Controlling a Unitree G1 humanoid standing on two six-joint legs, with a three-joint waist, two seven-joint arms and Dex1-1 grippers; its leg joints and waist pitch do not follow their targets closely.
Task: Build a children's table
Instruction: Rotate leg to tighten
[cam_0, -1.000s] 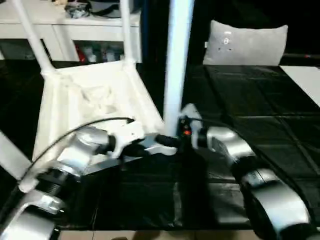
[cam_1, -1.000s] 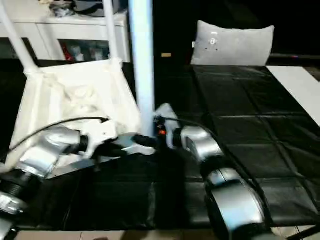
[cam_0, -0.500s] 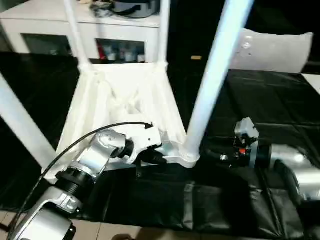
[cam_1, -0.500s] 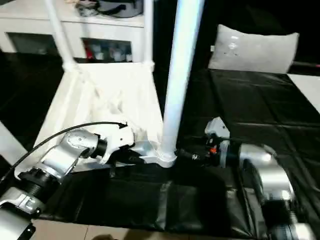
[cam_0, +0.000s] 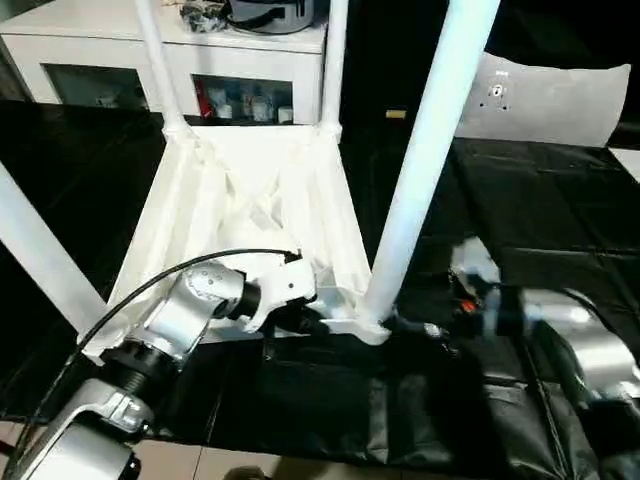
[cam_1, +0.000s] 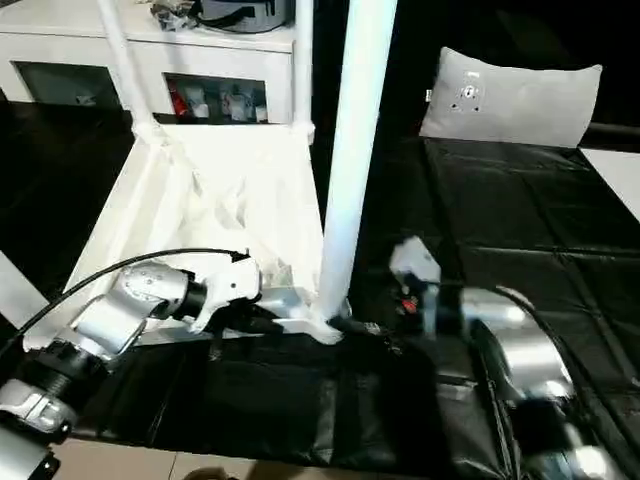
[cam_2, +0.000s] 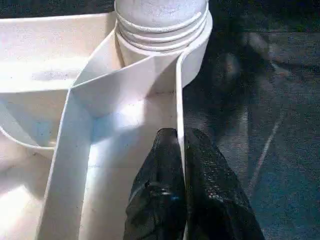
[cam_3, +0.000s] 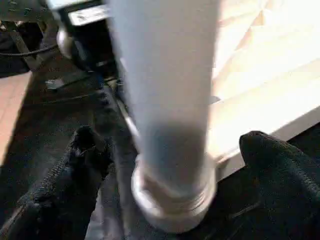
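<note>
Upturned tabletop (cam_0: 250, 215) gripped at its near rim, legs raised.

In the left wrist view, the left gripper (cam_2: 181, 145) is seen pinched shut on a thin white rib beside a threaded corner socket (cam_2: 162, 30). In the right wrist view, the right gripper (cam_3: 175, 145) is spread wide, either side of a smooth tubular leg (cam_3: 165, 85). The ribbed plastic tabletop lies on black sheeting (cam_0: 520, 250), before a white cabinet (cam_0: 100, 50) and grey pillow (cam_0: 550, 100).

The near leg (cam_0: 425, 170) is stood in the way between the wide-apart right gripper (cam_3: 170, 150) fingers. Open dark mat (cam_0: 540, 200) is seen beside it.
</note>
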